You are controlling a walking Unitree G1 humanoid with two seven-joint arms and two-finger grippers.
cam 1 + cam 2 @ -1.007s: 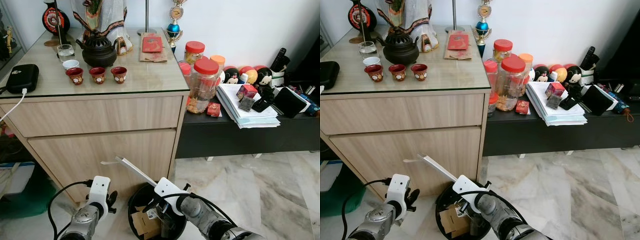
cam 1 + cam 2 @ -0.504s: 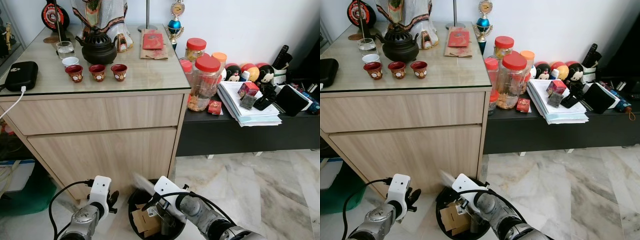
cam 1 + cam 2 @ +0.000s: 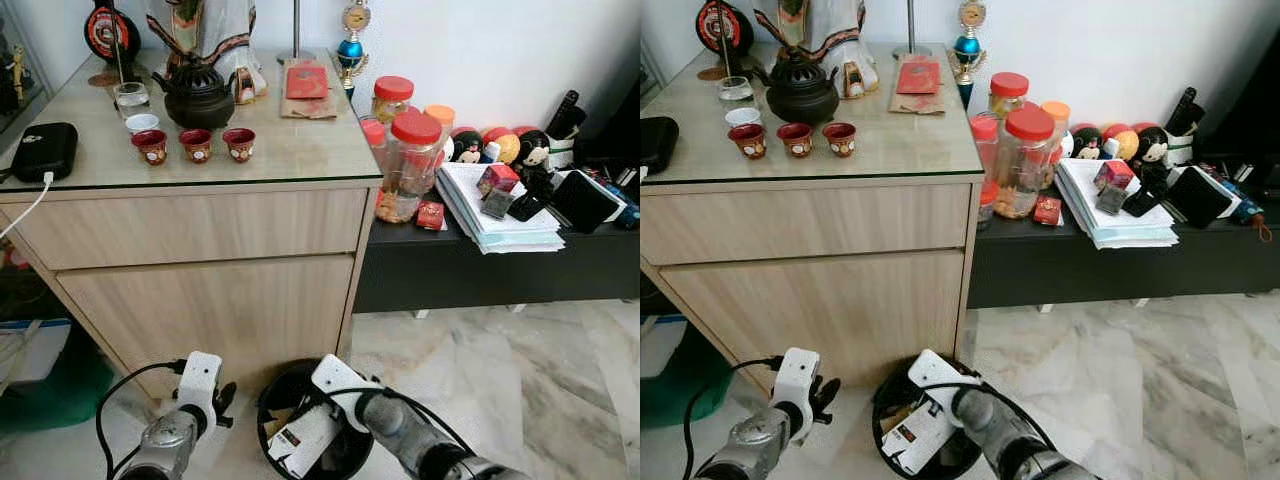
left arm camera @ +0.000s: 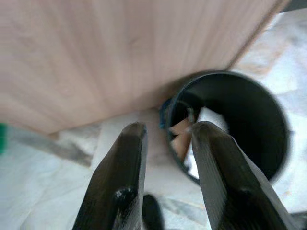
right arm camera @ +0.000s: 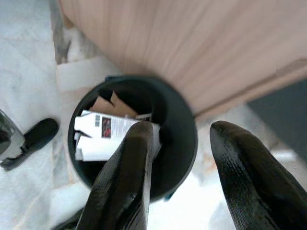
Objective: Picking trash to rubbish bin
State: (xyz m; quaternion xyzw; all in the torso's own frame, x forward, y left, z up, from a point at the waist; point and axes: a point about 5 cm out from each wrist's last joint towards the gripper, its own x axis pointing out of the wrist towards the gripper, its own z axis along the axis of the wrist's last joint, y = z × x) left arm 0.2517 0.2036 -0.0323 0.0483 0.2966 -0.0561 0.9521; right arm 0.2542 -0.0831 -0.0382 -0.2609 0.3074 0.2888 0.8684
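Trash carton (image 5: 103, 134) lies inside black bin (image 5: 184, 143), below right pincer (image 5: 180, 158); fingers spread, empty.

A round black bin (image 5: 180, 143) is seen on pale marble floor (image 5: 24, 57) beside a wooden cabinet (image 5: 192, 43). A white carton (image 5: 103, 136) and brown cardboard (image 5: 108, 104) are held inside. The right gripper (image 5: 180, 163) is spread above its rim.

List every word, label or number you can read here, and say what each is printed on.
No text can be read.
White carton in the rubbish bin: dark and red label patches, too blurred.
Red packet on the cabinet top: print too small.
Red-lidded jar: no label readable.
Round red and black plaque: markings too small.
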